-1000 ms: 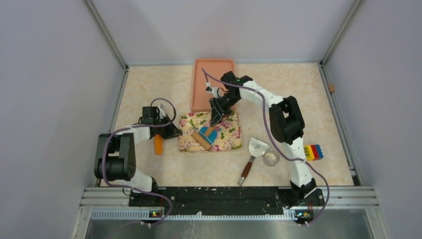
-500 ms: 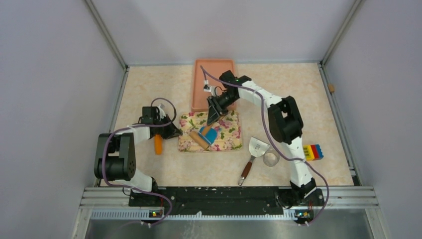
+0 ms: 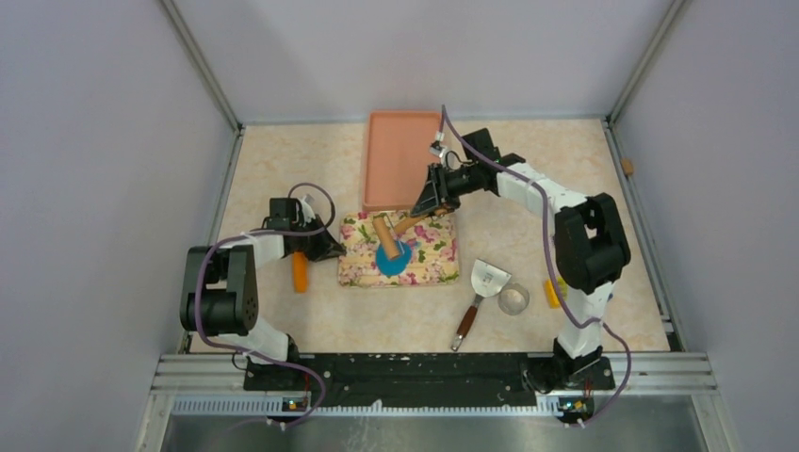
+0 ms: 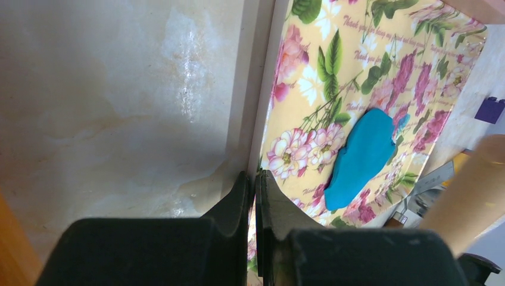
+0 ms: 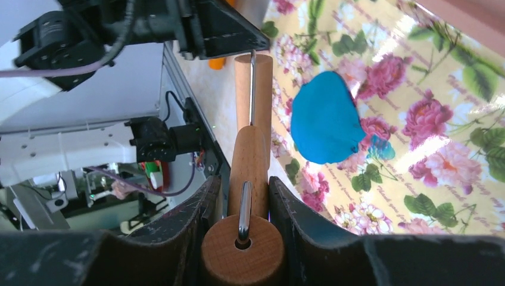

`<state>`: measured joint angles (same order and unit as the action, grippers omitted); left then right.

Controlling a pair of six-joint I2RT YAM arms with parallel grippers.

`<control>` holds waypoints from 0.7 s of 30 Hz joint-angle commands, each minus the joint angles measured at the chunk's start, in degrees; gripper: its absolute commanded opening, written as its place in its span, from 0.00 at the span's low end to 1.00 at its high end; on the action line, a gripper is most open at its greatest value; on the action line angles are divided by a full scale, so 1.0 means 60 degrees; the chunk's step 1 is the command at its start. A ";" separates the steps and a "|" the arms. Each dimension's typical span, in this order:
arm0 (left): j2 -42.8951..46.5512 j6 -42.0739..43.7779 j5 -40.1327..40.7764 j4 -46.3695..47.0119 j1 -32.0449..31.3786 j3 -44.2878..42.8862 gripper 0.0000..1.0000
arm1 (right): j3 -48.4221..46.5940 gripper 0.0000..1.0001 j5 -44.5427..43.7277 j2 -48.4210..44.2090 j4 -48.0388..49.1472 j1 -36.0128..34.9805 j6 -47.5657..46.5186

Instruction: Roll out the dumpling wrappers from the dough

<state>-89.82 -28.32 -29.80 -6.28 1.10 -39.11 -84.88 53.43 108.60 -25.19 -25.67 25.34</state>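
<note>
The blue dough (image 3: pixel 391 260) lies as a flattened, irregular patch on the floral mat (image 3: pixel 429 264); it also shows in the left wrist view (image 4: pixel 363 156) and the right wrist view (image 5: pixel 324 119). My right gripper (image 3: pixel 426 201) (image 5: pixel 244 185) is shut on the handle of a wooden rolling pin (image 3: pixel 384 230) (image 5: pixel 252 89), whose barrel is raised above the mat. My left gripper (image 3: pixel 326 250) (image 4: pixel 255 176) is shut on the mat's left edge (image 4: pixel 280 119). No neat round dumpling wrapper is in view.
A pink tray (image 3: pixel 377 160) stands behind the mat. A spatula (image 3: pixel 476 297) and a metal ring cutter (image 3: pixel 513 299) lie right of the mat. An orange piece (image 3: pixel 300 273) lies by the left arm. A small purple block (image 4: pixel 491 110) lies beyond the mat.
My right arm has lifted and turned the rolling pin, which has moved off the dough toward the far side. The dough now shows flatter and wider. The left gripper has not moved.
</note>
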 commanded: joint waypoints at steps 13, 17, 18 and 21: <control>-0.0440 -0.0072 0.0161 -0.0195 0.0050 -0.0229 0.00 | 0.0080 0.00 -0.2761 0.0737 -0.0974 -0.0510 -0.0656; -0.0472 -0.0204 0.0162 -0.0062 0.0051 -0.0204 0.00 | 0.0044 0.00 -0.3518 0.1278 -0.1354 -0.0760 -0.1007; -0.0486 -0.0236 0.0164 -0.0029 0.0050 -0.0199 0.00 | 0.0056 0.00 -0.3648 0.1430 -0.1372 -0.0819 -0.1002; -0.0533 -0.0324 0.0127 0.0021 0.0050 -0.0222 0.00 | -0.0019 0.00 -0.4024 0.1797 -0.1405 -0.0980 -0.0941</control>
<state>-91.02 -28.42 -30.79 -6.90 1.10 -40.21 -84.82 39.88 114.34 -29.58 -28.80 23.35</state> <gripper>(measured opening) 0.064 0.329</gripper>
